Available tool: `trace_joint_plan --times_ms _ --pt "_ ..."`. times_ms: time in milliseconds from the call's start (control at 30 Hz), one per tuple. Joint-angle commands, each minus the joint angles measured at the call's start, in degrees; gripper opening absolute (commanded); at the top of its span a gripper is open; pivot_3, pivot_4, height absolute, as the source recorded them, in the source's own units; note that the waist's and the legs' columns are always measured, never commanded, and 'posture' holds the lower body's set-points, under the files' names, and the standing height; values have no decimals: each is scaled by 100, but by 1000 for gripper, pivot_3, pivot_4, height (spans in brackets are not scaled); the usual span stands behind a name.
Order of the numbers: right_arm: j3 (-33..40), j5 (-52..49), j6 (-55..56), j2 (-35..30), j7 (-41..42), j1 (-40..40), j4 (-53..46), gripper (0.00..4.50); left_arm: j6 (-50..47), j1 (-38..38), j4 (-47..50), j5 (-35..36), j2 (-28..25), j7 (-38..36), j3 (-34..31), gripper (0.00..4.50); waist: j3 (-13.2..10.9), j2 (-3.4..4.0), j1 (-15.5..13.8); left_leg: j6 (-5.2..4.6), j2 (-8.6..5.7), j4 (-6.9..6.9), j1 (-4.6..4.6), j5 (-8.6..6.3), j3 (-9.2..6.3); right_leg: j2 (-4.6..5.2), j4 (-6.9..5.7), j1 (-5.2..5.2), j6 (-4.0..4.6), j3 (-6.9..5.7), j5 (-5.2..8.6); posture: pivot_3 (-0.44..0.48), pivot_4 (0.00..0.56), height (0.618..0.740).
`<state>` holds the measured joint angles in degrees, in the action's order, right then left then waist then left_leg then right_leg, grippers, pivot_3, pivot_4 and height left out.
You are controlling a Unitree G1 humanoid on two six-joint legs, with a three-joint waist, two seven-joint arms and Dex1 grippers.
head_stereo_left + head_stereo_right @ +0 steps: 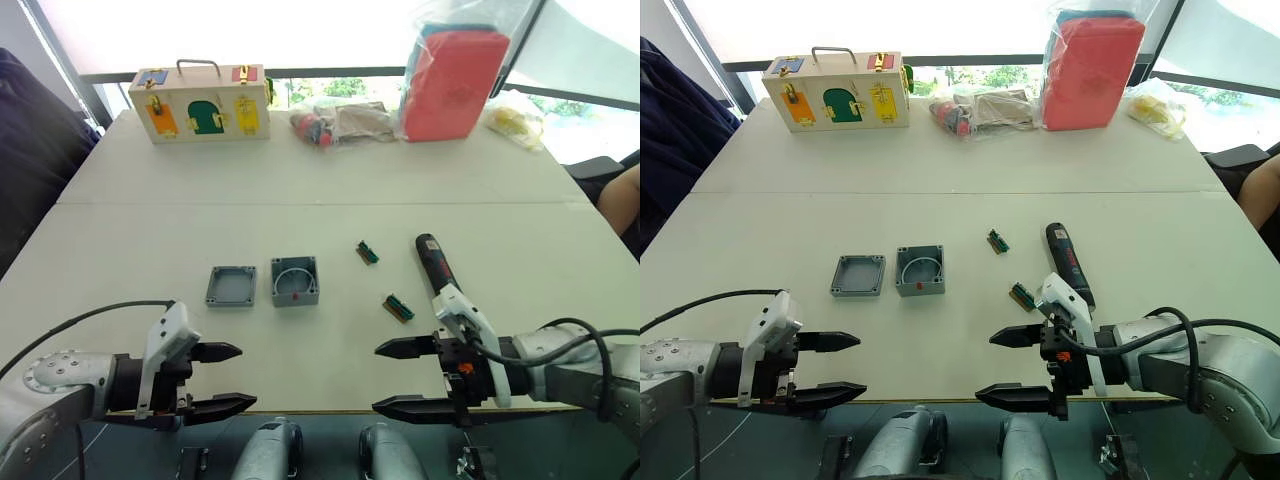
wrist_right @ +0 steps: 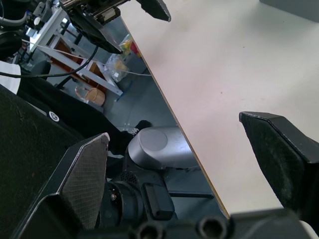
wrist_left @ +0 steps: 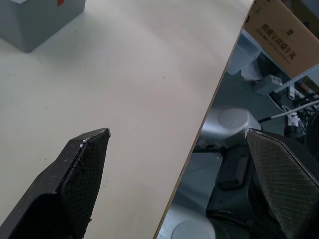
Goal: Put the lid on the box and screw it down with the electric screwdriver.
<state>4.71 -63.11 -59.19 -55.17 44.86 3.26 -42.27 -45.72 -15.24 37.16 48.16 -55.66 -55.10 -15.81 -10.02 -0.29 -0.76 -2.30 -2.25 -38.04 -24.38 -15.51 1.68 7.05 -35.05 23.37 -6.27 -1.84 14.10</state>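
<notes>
While both black two-fingered grippers, left and right, are seen from the head held wide apart and empty at the pale table's near edge, the thin square grey plastic lid lies just beside the deep grey box, the slim black electric screwdriver rests near the right arm, and textured finger pads are shown spread in the left wrist view.

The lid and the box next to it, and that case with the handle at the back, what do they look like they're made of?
The lid and the box: both look like moulded grey plastic, matte, with even colour, no shine, and neat raised rims. The case: probably pale wood, judging by its light unpainted panels, with coloured latches and a thin handle that looks like metal, though that is hard to confirm.
</notes>
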Motion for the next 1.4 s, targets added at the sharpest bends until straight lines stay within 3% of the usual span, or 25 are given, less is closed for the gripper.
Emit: trace_joint_plan --times_ms 33,700,800,867,933,1000,1100,1233,1400 --pt "-28 98 105 -56 45 62 -72 4500 30 20 53 83 7 -9 -217 4480 0 0 0 0 0 0 0 0 0 0 0 0 0 0 0 0 150 740" --pt "-214 736 553 183 59 -9 38 4500 -30 322 -111 123 -76 -5 -351 4480 0 0 -1 1 0 0 0 1 0 -1 -1 0 0 0 0 0 150 740" --pt "-146 791 612 215 -28 -40 47 4500 -36 714 -346 -13 -187 55 -299 4480 0 0 -11 1 0 0 0 1 0 -2 -1 1 0 -1 0 0 150 740" --pt "-26 681 555 325 -256 98 79 4500 -213 1374 -583 9 -520 -64 -171 4480 -1 -4 -13 1 0 -2 0 1 0 -3 -2 0 -1 -2 0 0 150 740" --pt "105 399 364 483 -635 353 148 4500 -786 2318 -852 119 -1147 -303 250 4480 0 -15 -22 3 0 -8 -1 3 -3 -5 -9 4 -1 -5 -1 0 150 740" --pt "94 210 152 565 -932 635 146 4500 -881 3215 -1032 158 -1359 -662 685 4480 1 -6 0 5 0 -14 0 4 -6 -14 -10 9 -1 -8 -1 0 150 740" --pt "-107 358 167 731 -1182 929 71 4500 -431 4438 -1328 -660 -1173 -1019 1773 4480 1 -6 0 4 -2 -11 0 4 0 -22 -10 -4 -8 -6 -4 0 150 740" --pt "-697 1033 269 916 -1457 1181 2 4500 46 5490 -1809 -1695 -768 -1640 3106 4480 -1 -10 11 33 -3 -8 -4 26 9 -36 -16 1 -28 -12 -13 0 150 740" --pt "-1143 1420 198 1334 -1819 1514 79 4500 451 6351 -2715 -2722 -90 -2018 4108 4480 -2 -13 5 -10 -3 -21 -4 5 13 -44 -27 -2 -33 -11 -13 0 150 740"
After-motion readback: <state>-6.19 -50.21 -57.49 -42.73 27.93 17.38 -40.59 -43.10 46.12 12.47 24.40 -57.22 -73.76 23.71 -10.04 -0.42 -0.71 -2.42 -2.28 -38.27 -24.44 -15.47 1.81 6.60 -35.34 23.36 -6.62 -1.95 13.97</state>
